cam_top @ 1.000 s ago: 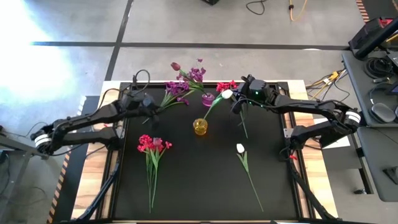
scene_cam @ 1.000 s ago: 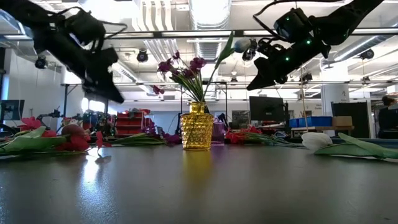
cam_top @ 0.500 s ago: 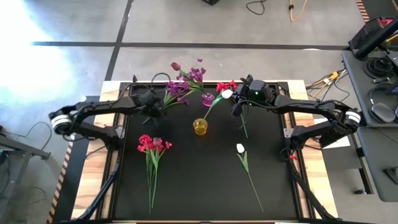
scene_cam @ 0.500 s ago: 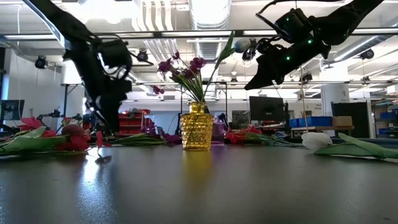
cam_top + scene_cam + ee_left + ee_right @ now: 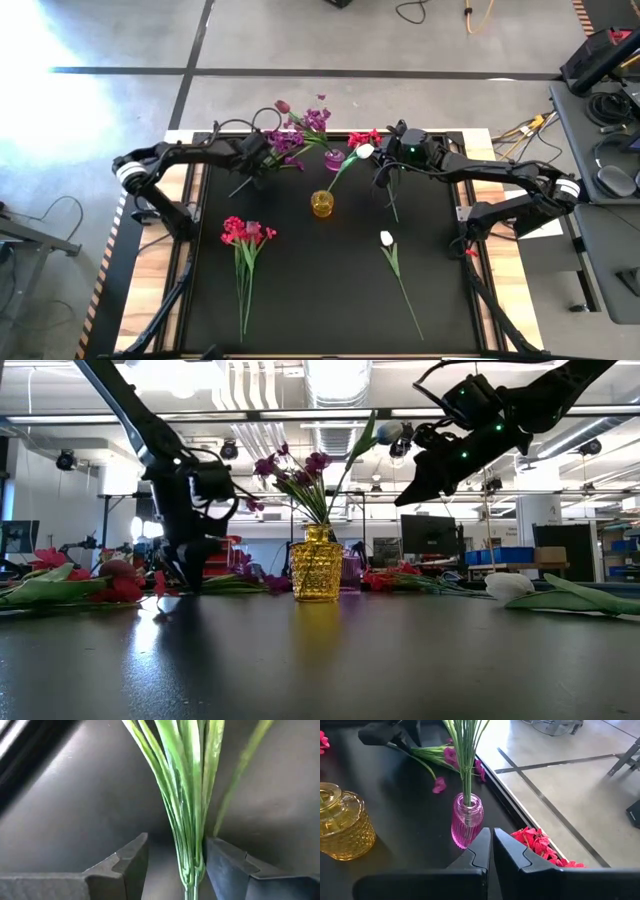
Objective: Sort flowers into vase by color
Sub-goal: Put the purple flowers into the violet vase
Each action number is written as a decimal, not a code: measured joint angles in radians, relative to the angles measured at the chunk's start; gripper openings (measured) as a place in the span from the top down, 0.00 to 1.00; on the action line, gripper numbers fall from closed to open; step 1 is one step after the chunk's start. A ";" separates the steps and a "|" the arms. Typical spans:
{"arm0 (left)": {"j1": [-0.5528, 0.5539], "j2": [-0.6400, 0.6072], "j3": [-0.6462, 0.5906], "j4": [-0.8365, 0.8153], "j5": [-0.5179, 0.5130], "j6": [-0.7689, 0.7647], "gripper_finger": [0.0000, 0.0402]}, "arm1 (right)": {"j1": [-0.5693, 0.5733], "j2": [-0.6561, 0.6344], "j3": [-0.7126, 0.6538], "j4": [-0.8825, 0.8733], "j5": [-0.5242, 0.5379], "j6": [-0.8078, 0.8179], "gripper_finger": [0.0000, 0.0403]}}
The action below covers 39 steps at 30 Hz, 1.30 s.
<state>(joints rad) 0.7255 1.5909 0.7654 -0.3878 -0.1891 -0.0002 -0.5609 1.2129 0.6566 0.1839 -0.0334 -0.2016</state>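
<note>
Blooms cut off — left gripper [image 5: 175, 865] straddles green stems [image 5: 185, 795].

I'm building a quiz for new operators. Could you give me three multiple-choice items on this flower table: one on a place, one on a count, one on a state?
1. Where does the pink vase stand?
A. Nearer the table's back edge than the yellow vase
B. On the floor
C. In the left gripper

2. How many vases are on the table?
A. One
B. Two
C. Four

3. How is the left gripper?
A. Shut on nothing
B. Open, stems between its fingers
C. Out of sight

Answers:
1. A. The high view shows the pink vase behind the yellow vase.
2. B. Only those two show.
3. B. In its wrist view, the left gripper is open, with green stems between its fingers.
</note>
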 joint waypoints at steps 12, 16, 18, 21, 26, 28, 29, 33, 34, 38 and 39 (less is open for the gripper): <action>0.010 0.018 0.010 -0.018 0.050 0.014 0.93 | 0.000 0.000 -0.001 -0.015 0.000 0.004 0.97; 0.013 -0.029 0.002 -0.064 0.025 0.006 0.97 | 0.000 0.000 -0.001 -0.015 0.000 0.005 0.97; 0.012 -0.070 0.003 -0.080 0.010 -0.006 0.97 | 0.000 0.000 -0.001 -0.017 0.000 0.004 0.97; 0.012 -0.144 0.002 -0.115 0.001 -0.027 0.99 | 0.000 0.000 -0.001 -0.019 0.000 0.001 0.97; 0.011 -0.305 0.002 -0.138 0.001 -0.061 0.99 | 0.000 0.000 -0.001 -0.022 0.000 -0.005 0.97; 0.011 -0.378 0.002 -0.155 -0.004 -0.080 0.99 | 0.000 0.000 -0.001 -0.022 0.000 -0.009 0.97; 0.011 -0.417 0.002 -0.162 -0.012 -0.084 0.99 | 0.000 0.000 -0.001 -0.022 0.000 -0.010 0.97; 0.011 -0.576 0.003 -0.199 -0.054 -0.099 0.99 | 0.000 -0.001 -0.001 -0.023 0.001 -0.026 0.97; 0.011 -0.616 0.003 -0.201 -0.067 -0.104 0.99 | 0.000 -0.003 -0.001 -0.024 0.001 -0.027 0.97; 0.011 -0.778 0.003 -0.196 -0.099 -0.115 0.99 | -0.001 -0.017 -0.001 -0.051 0.008 -0.044 0.97; 0.011 -0.818 0.003 -0.184 -0.104 -0.116 0.99 | -0.001 -0.024 -0.001 -0.061 0.009 -0.045 0.97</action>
<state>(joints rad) 0.7365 0.7727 0.7681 -0.5717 -0.2931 -0.1165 -0.5617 1.1887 0.6556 0.1227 -0.0246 -0.2470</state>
